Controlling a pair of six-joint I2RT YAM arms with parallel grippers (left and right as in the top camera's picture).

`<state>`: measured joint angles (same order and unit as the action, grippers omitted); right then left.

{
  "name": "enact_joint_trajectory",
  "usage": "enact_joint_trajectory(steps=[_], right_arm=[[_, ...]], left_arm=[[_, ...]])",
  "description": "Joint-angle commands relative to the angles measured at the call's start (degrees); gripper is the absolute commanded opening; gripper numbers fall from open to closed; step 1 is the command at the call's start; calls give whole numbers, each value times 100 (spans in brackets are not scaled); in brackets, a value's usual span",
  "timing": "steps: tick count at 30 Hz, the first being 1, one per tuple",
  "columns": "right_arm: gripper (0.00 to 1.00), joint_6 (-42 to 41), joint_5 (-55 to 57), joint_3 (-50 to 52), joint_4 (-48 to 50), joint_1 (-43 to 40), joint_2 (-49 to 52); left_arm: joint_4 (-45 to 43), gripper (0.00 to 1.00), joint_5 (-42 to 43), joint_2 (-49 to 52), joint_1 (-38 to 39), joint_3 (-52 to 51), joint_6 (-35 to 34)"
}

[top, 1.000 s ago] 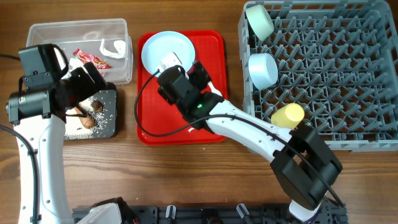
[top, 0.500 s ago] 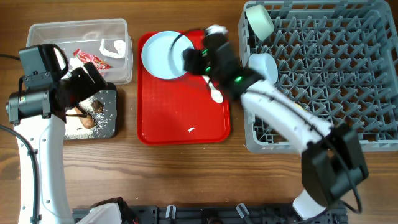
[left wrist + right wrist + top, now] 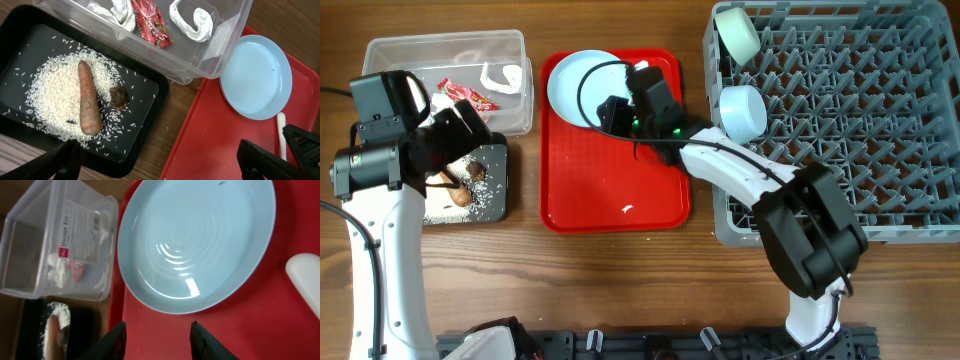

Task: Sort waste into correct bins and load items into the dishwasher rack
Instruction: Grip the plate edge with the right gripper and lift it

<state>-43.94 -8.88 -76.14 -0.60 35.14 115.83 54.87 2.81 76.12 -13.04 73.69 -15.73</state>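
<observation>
Now loading dishes: right gripper [image 3: 157, 328], jaws apart and empty, sits at the plate [image 3: 195, 240] rim. Next it likely needs to pinch the rim and carry it to the rack [image 3: 840, 120]. Left gripper [image 3: 157, 152] gapes wide, holding nothing.

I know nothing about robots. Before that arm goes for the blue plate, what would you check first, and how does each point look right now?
1. Right gripper empty, fingers apart: ok.
2. Rim of the pale blue plate just ahead of that gripper: ok.
3. White plastic spoon lying apart from the plate on the red tray: ok.
4. Free pegs in the dishwasher rack: ok.
5. Left gripper open and away from the plate, near the black tray: ok.
6. Whether the plate will sit firmly once gripped: cannot tell.
</observation>
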Motion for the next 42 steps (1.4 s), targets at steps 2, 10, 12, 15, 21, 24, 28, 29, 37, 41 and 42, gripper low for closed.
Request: enact_joint_trajectory(steps=[2, 10, 12, 15, 21, 24, 28, 29, 37, 41, 42], right_arm=[[35, -518, 636, -2, 173, -26, 323], [36, -560, 1091, -2, 4, -20, 426], [36, -577, 1110, -2, 13, -15, 498], [36, -734, 1110, -2, 44, -17, 682], [36, -772, 1108, -2, 369, -17, 927], [36, -769, 1209, -2, 448, -22, 944], [35, -767, 1279, -2, 452, -24, 946], [34, -769, 1287, -2, 452, -22, 949], [14, -1161, 686, -2, -31, -55, 949], [10, -1154, 243, -2, -188, -142, 929], [9, -1152, 131, -2, -216, -162, 920]], left_arm=[[-15, 100, -74, -22, -33, 57, 31], [-15, 100, -74, -22, -33, 57, 31], [-15, 100, -74, -22, -33, 57, 31], [-15, 100, -74, -22, -33, 57, 31], [-15, 100, -74, -22, -33, 57, 31], [-15, 100, -74, -22, -31, 57, 31], [-15, 100, -74, -22, -33, 57, 31], [-13, 100, -74, -22, -33, 57, 31], [-15, 100, -74, -22, -33, 57, 31], [-13, 100, -74, -22, -33, 57, 31], [-15, 100, -74, -22, -31, 57, 31]])
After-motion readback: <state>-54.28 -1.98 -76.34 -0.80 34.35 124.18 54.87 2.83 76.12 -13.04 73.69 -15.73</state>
